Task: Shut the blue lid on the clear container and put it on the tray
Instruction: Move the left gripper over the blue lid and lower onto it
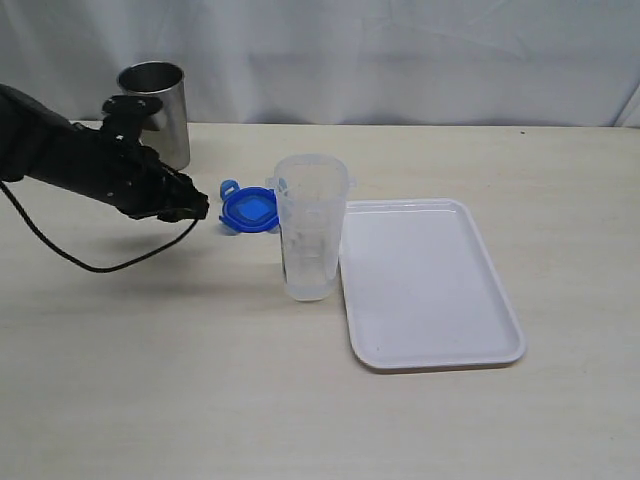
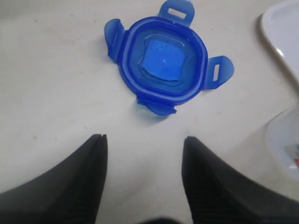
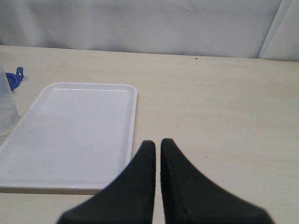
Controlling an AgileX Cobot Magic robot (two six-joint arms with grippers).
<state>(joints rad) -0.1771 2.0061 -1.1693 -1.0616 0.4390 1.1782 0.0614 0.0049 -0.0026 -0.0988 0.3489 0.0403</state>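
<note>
The left gripper stood parted, empty, near blue lid lying on bench beside clear container; right gripper was closed, empty, near tray.

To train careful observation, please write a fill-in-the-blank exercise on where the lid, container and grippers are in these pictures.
The blue lid lies on the table, ___ the left gripper and the clear container.
The left gripper has its jaws ___, holding nothing.
The right gripper has its jaws ___.
The steel cup stands behind the ___ arm.
Missing words: between; open; shut; left.
</note>
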